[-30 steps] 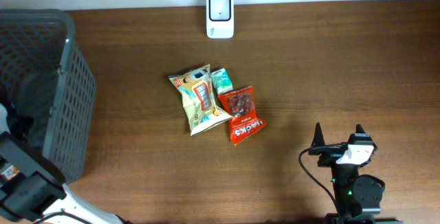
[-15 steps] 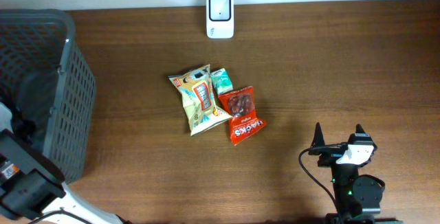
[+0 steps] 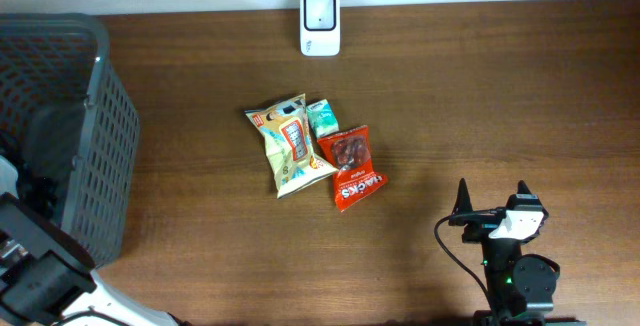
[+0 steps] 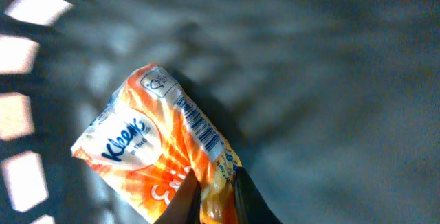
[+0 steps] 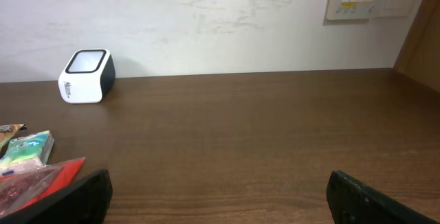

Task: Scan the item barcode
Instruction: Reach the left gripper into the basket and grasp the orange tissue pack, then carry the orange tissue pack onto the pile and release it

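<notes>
In the grey basket, the left tool is pinching the corner of an orange tissue pack, barcode showing. The right tool is gaping wide over the desk. Snack bags are lying mid-desk, with the scanner sitting at the far edge.

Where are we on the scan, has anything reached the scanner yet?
Done: nothing looks scanned; the scanner stands alone at the table's far edge. In hand: the left gripper pinches an orange Kleenex pack inside the basket, its barcode facing the wrist camera. Left: lift it out, carry it over, present the barcode. The right gripper sits open, holding nothing.
</notes>
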You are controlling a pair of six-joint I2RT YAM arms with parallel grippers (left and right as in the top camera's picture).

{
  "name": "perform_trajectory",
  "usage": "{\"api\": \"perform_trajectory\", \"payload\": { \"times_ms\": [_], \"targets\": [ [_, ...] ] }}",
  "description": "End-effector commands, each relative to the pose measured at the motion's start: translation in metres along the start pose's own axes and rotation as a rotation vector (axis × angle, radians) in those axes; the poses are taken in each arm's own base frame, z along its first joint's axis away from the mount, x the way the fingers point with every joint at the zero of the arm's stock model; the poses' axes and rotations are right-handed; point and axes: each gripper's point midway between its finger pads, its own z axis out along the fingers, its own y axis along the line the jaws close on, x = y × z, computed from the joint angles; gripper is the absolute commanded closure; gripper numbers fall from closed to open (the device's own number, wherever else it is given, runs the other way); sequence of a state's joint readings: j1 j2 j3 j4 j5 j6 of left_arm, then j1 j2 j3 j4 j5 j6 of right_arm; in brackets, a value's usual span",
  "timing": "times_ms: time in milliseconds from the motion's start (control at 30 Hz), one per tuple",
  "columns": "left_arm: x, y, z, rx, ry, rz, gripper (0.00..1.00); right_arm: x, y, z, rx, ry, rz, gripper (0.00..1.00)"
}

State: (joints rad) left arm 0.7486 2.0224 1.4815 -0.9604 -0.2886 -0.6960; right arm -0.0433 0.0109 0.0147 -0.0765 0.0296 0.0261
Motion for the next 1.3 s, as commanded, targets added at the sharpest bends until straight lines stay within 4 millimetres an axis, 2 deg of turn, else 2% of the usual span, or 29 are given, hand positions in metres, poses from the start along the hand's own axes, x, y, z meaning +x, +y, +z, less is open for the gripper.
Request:
{"api": "perform_trajectory", "payload": {
  "times_ms": [0, 100, 200, 267, 367, 433, 500, 533, 567, 667, 700, 800, 900, 967, 1067, 1133, 1267],
  "targets": [
    [0.052, -0.045, 0.004, 0.199, 0.214, 0.118, 1.0, 0.003, -0.002, 0.0, 0.012, 0.003, 0.005, 0.01],
    [0.047, -0.057, -0.018, 0.242, 0.163, 0.175, 1.0, 0.003, -0.002, 0.0, 0.012, 0.003, 0.005, 0.02],
    [0.032, -0.07, -0.061, 0.34, 0.088, 0.174, 1.0, 0.003, -0.002, 0.0, 0.012, 0.003, 0.005, 0.02],
    [0.021, -0.079, -0.107, 0.449, 0.015, 0.173, 1.0, 0.003, -0.002, 0.0, 0.012, 0.003, 0.005, 0.02],
    [0.007, -0.08, -0.198, 0.657, -0.111, 0.171, 1.0, 0.003, -0.002, 0.0, 0.012, 0.003, 0.005, 0.01],
    [0.006, -0.073, -0.248, 0.774, -0.181, 0.176, 1.0, 0.003, -0.002, 0.0, 0.012, 0.003, 0.005, 0.01],
    [0.014, -0.063, -0.309, 0.934, -0.267, 0.201, 1.0, 0.003, -0.002, 0.0, 0.012, 0.003, 0.005, 0.01],
    [0.024, -0.057, -0.341, 1.025, -0.31, 0.229, 1.0, 0.003, -0.002, 0.0, 0.012, 0.003, 0.005, 0.01],
    [0.032, -0.053, -0.364, 1.086, -0.343, 0.252, 1.0, 0.003, -0.002, 0.0, 0.012, 0.003, 0.005, 0.02],
    [0.073, -0.035, -0.43, 1.247, -0.472, 0.41, 1.0, 0.003, -0.002, 0.0, 0.012, 0.003, 0.005, 0.01],
    [0.09, -0.029, -0.445, 1.281, -0.509, 0.481, 1.0, 0.003, -0.002, 0.0, 0.012, 0.003, 0.005, 0.01],
    [0.158, -0.017, -0.478, 1.419, -0.516, 0.744, 1.0, 0.003, -0.002, 0.0, 0.012, 0.003, 0.005, 0.02],
    [0.24, 0.005, -0.513, 1.663, -0.428, 1.075, 1.0, 0.003, -0.002, 0.0, 0.012, 0.003, 0.005, 0.01],
    [0.298, 0.031, -0.528, 1.835, -0.26, 1.298, 1.0, 0.003, -0.002, 0.0, 0.012, 0.003, 0.005, 0.01],
    [0.341, 0.053, -0.532, 1.89, 0.118, 1.352, 1.0, 0.003, -0.002, 0.0, 0.012, 0.003, 0.005, 0.01],
    [0.353, 0.06, -0.534, 1.88, 0.33, 1.333, 1.0, 0.003, -0.002, 0.0, 0.012, 0.003, 0.005, 0.02],
    [0.362, 0.065, -0.535, 1.859, 0.583, 1.332, 1.0, 0.003, -0.002, 0.0, 0.012, 0.003, 0.005, 0.01]
  ]
}}
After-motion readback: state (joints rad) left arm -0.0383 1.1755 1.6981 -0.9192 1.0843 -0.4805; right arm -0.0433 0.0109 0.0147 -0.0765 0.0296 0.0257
